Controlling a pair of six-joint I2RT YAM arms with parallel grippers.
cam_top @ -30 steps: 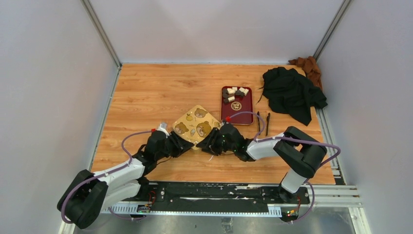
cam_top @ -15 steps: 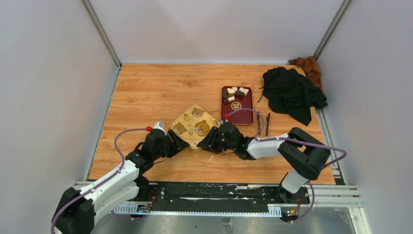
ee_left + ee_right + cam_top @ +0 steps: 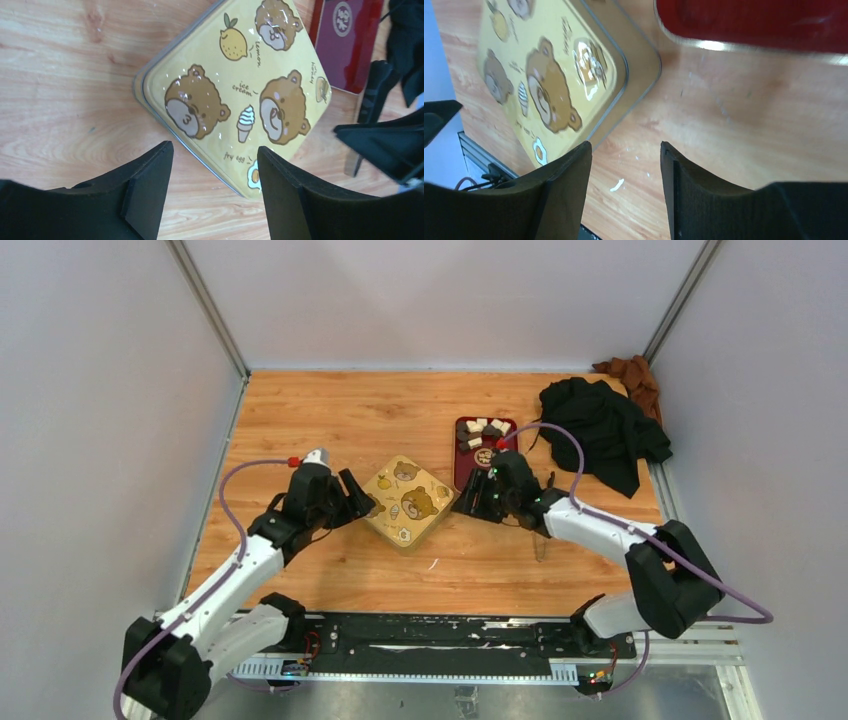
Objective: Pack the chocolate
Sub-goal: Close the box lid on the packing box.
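Observation:
The chocolate (image 3: 483,429), several cream-white and dark brown chunks, lies at the far end of a dark red tray (image 3: 497,462). A gold tin (image 3: 405,502) with a bear-print lid on it sits shut, turned like a diamond, left of the tray. My left gripper (image 3: 356,498) is open and empty at the tin's left corner; in the left wrist view (image 3: 215,148) the lid (image 3: 235,95) lies just ahead of it. My right gripper (image 3: 468,498) is open and empty between the tin and the tray; in the right wrist view (image 3: 625,145) it hangs over bare wood.
A black cloth (image 3: 600,430) and a brown cloth (image 3: 630,375) lie at the back right corner. Grey walls close in the wooden table (image 3: 330,420) on three sides. The red tray's near edge shows in the right wrist view (image 3: 754,25).
Both grippers have drawn back from the tin's near edges. The left arm has swung out to the tin's left, the right arm up beside the red tray. The tin has stayed put.

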